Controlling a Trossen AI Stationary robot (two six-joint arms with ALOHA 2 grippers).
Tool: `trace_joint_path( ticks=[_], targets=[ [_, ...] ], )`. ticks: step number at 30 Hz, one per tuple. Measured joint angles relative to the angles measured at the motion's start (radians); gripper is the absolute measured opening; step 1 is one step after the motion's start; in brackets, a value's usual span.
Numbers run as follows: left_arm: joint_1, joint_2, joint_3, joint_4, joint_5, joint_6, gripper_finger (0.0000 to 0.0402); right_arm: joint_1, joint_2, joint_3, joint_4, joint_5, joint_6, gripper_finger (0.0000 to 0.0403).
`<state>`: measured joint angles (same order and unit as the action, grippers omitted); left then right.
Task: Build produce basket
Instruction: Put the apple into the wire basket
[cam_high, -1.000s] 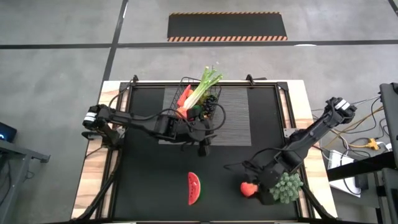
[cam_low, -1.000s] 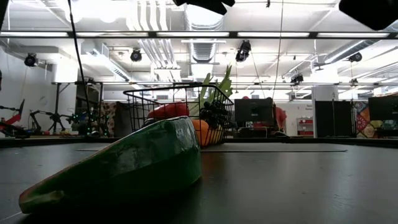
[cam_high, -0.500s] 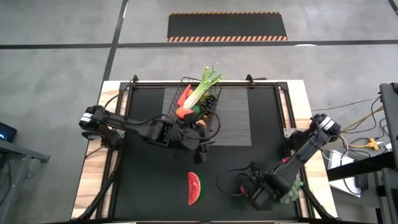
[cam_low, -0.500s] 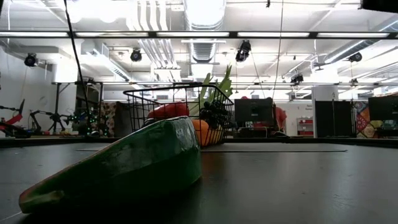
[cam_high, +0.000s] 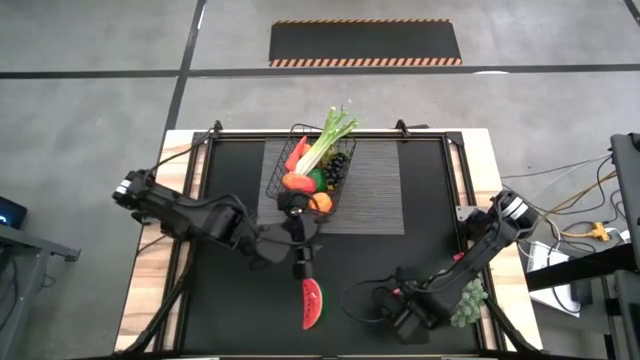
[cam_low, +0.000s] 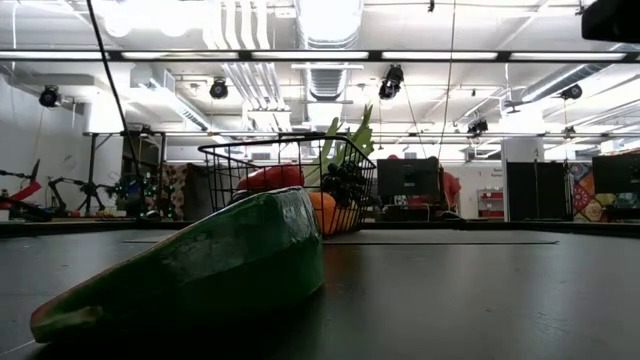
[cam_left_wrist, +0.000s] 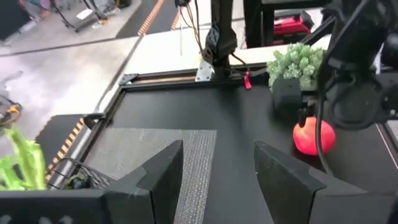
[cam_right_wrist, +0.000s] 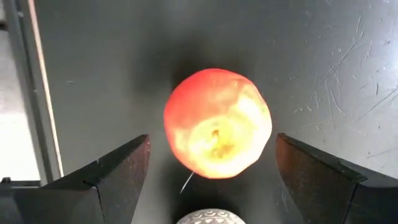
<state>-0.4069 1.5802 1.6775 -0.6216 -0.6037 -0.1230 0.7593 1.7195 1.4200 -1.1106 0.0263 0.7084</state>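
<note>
Basket (cam_high: 312, 170) upper centre is partly filled; watermelon (cam_high: 311, 303), apple (cam_right_wrist: 217, 122), broccoli (cam_high: 466, 302) remain. Both grippers, left (cam_left_wrist: 216, 180) and right (cam_right_wrist: 211, 180), spread empty.

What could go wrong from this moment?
The right tool hangs open over the red apple, its fingers well clear on both sides; the round apple may roll if one touches first. The left tool, also open, sits just above the watermelon slice, whose curved rind may slip. The basket is already crowded, leek sticking out, so additions may spill.
</note>
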Motion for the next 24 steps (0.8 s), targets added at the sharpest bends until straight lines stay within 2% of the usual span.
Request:
trace_joint_path(
  ticks=[6,15,24],
  targets=[
    [-0.034,-0.014,0.000,-0.004,-0.061,0.007,0.0178,0.000,0.030,-0.002,-0.005,0.026,0.025,0.0342],
    [-0.040,-0.014,0.000,-0.017,-0.067,0.008,0.0178,0.000,0.044,-0.039,0.048,0.026,0.014,0.0353],
    [-0.040,-0.014,-0.007,-0.015,-0.068,0.034,0.0178,0.000,0.037,-0.061,0.075,0.026,0.009,0.0314]
  ],
)
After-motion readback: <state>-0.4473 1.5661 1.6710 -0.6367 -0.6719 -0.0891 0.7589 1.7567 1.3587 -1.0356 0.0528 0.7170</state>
